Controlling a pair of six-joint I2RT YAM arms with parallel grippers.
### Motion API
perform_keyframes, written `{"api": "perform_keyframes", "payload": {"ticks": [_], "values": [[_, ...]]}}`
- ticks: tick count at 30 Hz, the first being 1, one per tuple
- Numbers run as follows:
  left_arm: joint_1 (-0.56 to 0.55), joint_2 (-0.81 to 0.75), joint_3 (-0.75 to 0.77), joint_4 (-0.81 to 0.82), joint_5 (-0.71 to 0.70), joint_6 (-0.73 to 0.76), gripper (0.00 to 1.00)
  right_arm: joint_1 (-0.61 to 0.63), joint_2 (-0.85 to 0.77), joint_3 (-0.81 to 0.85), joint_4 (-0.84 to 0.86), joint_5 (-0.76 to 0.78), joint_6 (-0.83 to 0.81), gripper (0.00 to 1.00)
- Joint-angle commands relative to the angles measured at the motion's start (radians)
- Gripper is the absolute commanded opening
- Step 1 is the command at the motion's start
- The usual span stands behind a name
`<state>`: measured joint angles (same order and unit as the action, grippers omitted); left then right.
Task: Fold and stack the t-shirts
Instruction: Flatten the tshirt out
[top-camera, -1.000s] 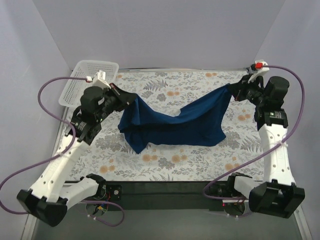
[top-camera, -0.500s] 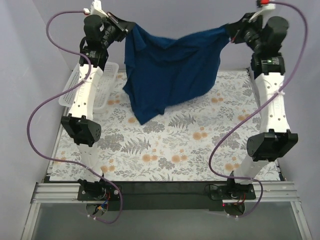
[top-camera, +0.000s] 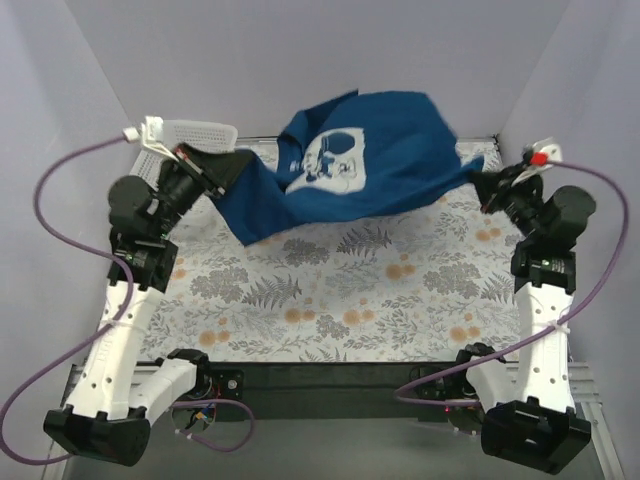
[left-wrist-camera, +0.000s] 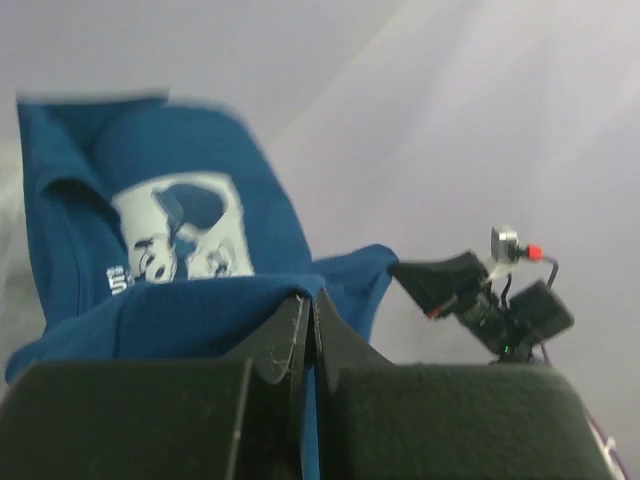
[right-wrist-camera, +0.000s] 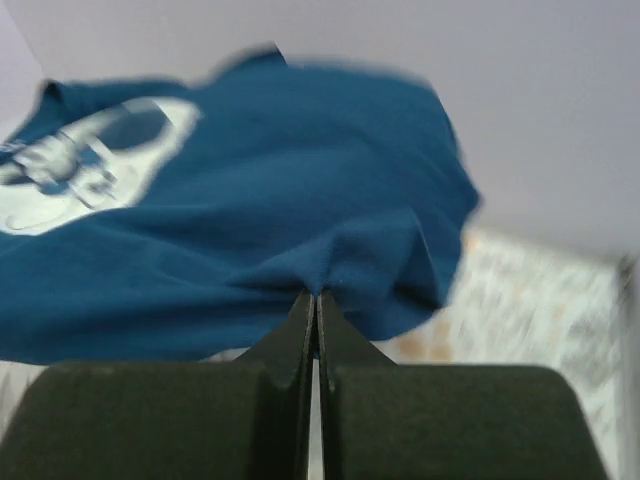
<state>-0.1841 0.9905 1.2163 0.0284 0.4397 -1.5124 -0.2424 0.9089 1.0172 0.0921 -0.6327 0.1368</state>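
The navy-blue t-shirt (top-camera: 370, 165) billows in the air over the far part of the table, its pale mouse print (top-camera: 335, 165) facing up. My left gripper (top-camera: 232, 168) is shut on its left edge, beside the basket. My right gripper (top-camera: 482, 187) is shut on its right edge near the table's far right corner. In the left wrist view the shirt (left-wrist-camera: 180, 290) folds over my closed fingertips (left-wrist-camera: 312, 297), with the print (left-wrist-camera: 185, 228) beyond. In the right wrist view the shirt (right-wrist-camera: 280, 210) is pinched at my fingertips (right-wrist-camera: 316, 296) and looks motion-blurred.
A white mesh basket (top-camera: 195, 135) stands at the far left corner, partly behind my left arm. The floral tablecloth (top-camera: 340, 290) covers the table. Grey walls close in on three sides. The right arm (left-wrist-camera: 480, 295) shows in the left wrist view.
Both arms have swung the shirt through the air above the table. The shirt has flipped from hanging as a curtain to spreading out flat in the air, print now facing up.
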Motion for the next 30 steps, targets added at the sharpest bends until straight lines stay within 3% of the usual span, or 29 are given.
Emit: {"api": "perform_keyframes", "payload": {"ticks": [1, 5, 9, 15, 22, 23, 24, 25, 26, 27, 30], "values": [[0.006, -0.021, -0.341, -0.071, 0.074, -0.012, 0.00, -0.006, -0.022, -0.257, -0.151, -0.022, -0.233, 0.01], [0.005, -0.154, -0.628, -0.140, 0.136, -0.069, 0.00, -0.012, -0.036, -0.385, -0.297, 0.020, -0.396, 0.01], [0.003, -0.336, -0.770, -0.336, 0.128, -0.109, 0.00, -0.014, -0.018, -0.378, -0.477, 0.068, -0.598, 0.01], [0.002, -0.418, -0.796, -0.547, 0.152, -0.121, 0.00, -0.014, -0.059, -0.368, -0.744, 0.030, -0.955, 0.01], [0.000, -0.415, -0.664, -0.754, 0.136, -0.036, 0.00, -0.014, -0.154, -0.350, -0.933, 0.109, -1.146, 0.01], [0.000, -0.421, -0.644, -0.786, 0.131, -0.026, 0.07, -0.014, -0.171, -0.354, -0.931, 0.131, -1.143, 0.10], [0.000, -0.426, -0.627, -0.800, 0.126, -0.010, 0.16, -0.014, -0.188, -0.350, -0.930, 0.137, -1.137, 0.45], [0.000, -0.431, -0.582, -0.812, 0.113, 0.003, 0.25, -0.014, -0.209, -0.338, -0.925, 0.139, -1.111, 0.63], [0.000, -0.438, -0.557, -0.832, 0.082, 0.014, 0.33, -0.014, -0.214, -0.319, -0.925, 0.125, -1.099, 0.71], [0.002, -0.441, -0.532, -0.834, 0.067, 0.038, 0.50, -0.014, -0.215, -0.278, -0.921, 0.111, -1.082, 0.79], [0.000, -0.431, -0.448, -0.805, 0.005, 0.064, 0.64, -0.014, -0.171, -0.206, -0.879, 0.029, -1.004, 0.84]]}}
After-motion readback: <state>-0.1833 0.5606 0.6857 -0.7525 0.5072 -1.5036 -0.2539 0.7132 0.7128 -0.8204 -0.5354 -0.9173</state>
